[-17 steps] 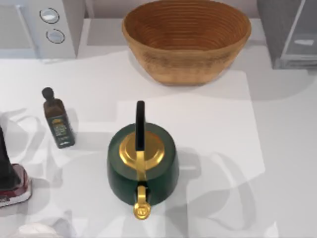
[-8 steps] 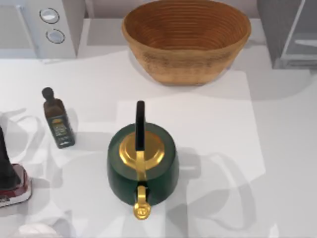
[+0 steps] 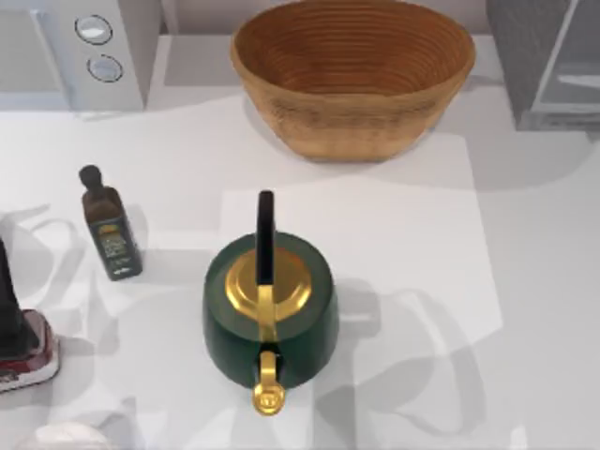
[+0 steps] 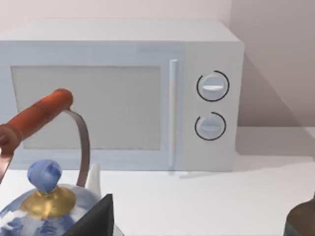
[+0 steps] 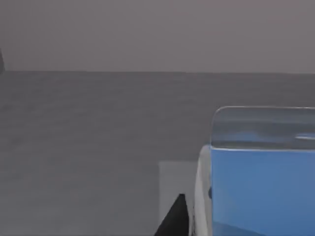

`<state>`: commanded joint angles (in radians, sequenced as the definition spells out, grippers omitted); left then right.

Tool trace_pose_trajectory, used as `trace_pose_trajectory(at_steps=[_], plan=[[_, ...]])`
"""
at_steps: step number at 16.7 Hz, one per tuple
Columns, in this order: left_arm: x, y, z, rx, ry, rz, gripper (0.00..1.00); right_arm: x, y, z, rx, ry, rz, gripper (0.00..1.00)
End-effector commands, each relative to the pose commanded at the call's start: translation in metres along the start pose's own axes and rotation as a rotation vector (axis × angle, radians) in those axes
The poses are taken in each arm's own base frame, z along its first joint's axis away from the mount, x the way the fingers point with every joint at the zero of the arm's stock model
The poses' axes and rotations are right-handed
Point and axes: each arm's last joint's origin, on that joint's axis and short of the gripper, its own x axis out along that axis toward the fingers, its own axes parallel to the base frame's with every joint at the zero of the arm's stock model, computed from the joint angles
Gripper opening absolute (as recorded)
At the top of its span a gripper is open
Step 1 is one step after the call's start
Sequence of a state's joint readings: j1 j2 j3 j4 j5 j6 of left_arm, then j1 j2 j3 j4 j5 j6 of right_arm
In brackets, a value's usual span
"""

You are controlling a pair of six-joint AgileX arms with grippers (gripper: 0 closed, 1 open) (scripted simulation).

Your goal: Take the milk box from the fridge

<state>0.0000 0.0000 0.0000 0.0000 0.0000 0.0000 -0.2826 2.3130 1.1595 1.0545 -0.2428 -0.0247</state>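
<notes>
The milk box (image 5: pixel 256 187) sits inside the dark grey fridge (image 3: pixel 544 66), at the counter's (image 3: pixel 525 281) far right corner. The right end effector is just beside the box; its grip cannot be told. Lifting out remains.

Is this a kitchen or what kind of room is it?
It looks like a pretend kitchen counter. There is a white microwave with two round knobs, a green kettle with a gold lid, a wicker basket, a small oil bottle, and a dark grey fridge at the far right corner.
</notes>
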Motion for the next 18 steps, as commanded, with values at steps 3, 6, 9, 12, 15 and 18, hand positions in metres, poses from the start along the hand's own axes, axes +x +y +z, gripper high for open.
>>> trace_pose_trajectory(at_steps=[3,6,9,12,15,18], plan=[[0.000,0.000,0.000,0.000,0.000,0.000,1.00,0.000,0.000,0.000,0.000,0.000,0.000,0.00],[0.000,0.000,0.000,0.000,0.000,0.000,1.00,0.000,0.000,0.000,0.000,0.000,0.000,0.00],[0.000,0.000,0.000,0.000,0.000,0.000,1.00,0.000,0.000,0.000,0.000,0.000,0.000,0.00],[0.000,0.000,0.000,0.000,0.000,0.000,1.00,0.002,0.007,0.003,0.007,0.002,0.014,0.00],[0.000,0.000,0.000,0.000,0.000,0.000,1.00,0.003,0.015,0.021,0.019,0.005,0.034,0.00],[0.000,0.000,0.000,0.000,0.000,0.000,1.00,-0.002,0.005,0.043,0.008,0.000,0.013,0.00]])
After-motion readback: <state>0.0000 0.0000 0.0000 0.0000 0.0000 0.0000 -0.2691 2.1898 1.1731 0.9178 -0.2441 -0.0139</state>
